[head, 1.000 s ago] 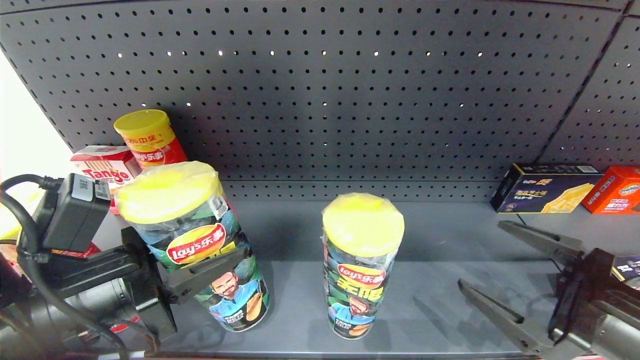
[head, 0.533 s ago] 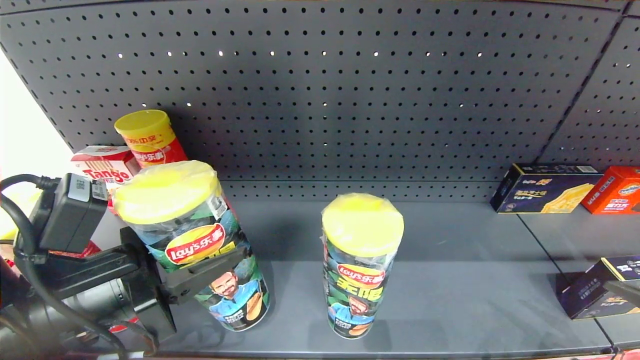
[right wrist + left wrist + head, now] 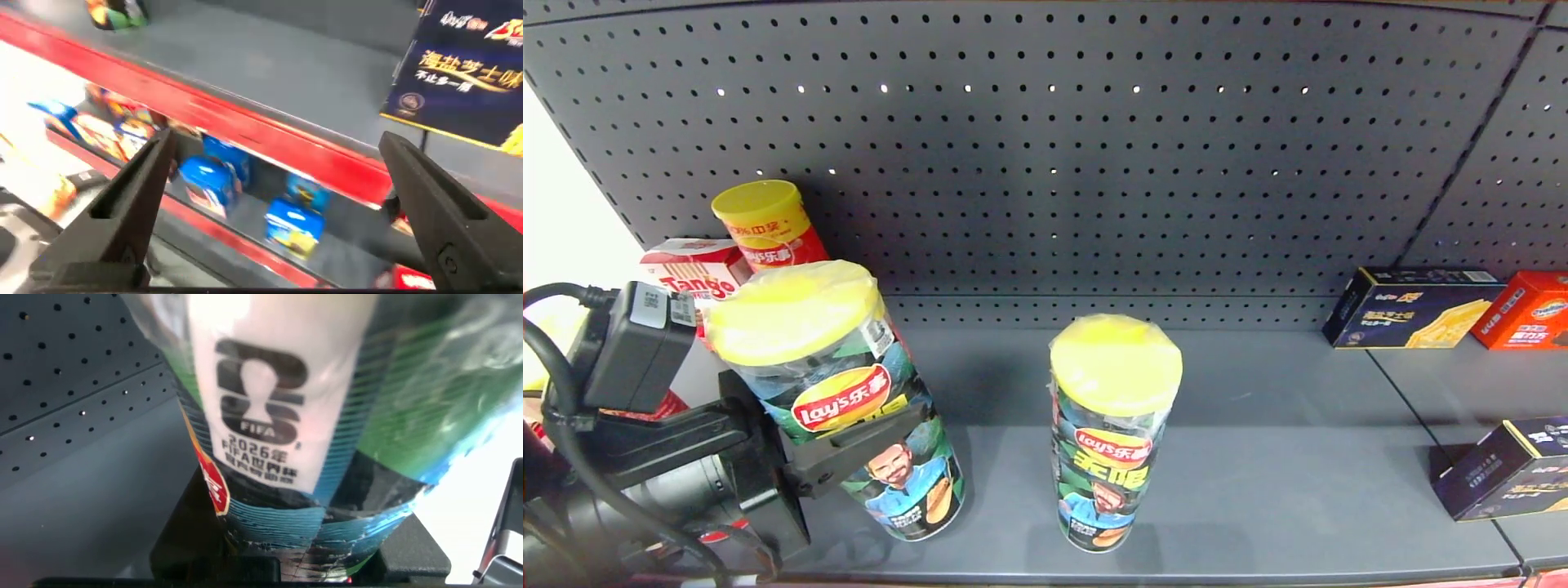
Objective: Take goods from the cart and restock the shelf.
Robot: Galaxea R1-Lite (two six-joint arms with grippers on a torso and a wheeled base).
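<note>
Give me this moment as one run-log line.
left gripper: shut on tilted chip can over shelf | right gripper: open, empty, by shelf front edge | second chip can: upright, mid-shelf

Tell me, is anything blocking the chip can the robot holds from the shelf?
Nothing visible does. The held chip can in the left gripper has bare shelf beneath it; the other chip can stands apart on its right.

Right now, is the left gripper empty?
No, the left gripper is closed around the body of a yellow-lidded chip can.
</note>
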